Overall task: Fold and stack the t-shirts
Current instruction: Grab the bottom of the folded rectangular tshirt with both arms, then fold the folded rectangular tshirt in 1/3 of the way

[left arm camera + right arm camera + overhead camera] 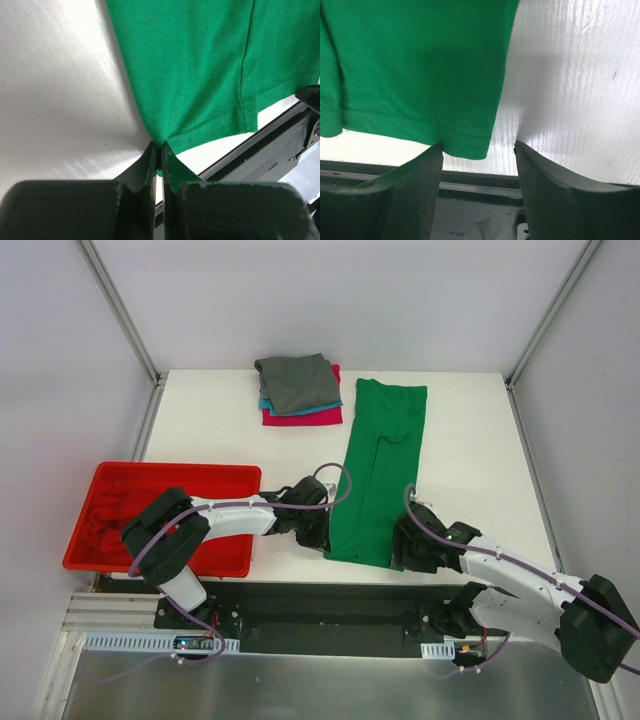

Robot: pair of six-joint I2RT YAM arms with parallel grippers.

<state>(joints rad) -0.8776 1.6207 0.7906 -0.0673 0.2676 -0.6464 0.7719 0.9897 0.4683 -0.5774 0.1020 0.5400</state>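
Left gripper (pixel 318 532) and right gripper (pixel 405 545) at the near hem of one pair of green trousers.
Top view: we see it lying lengthwise on the table (pixel 470 440); one red bin (pixel 170 472) at left, contents unclear; one far stack of three, grey tee (pixel 298 382) over teal tee (pixel 265 402) and magenta tee (pixel 305 417). Left wrist: jaws pinched together on a hem corner. Right wrist: we find the fingers (pixel 415 190) spread, the other corner between them.
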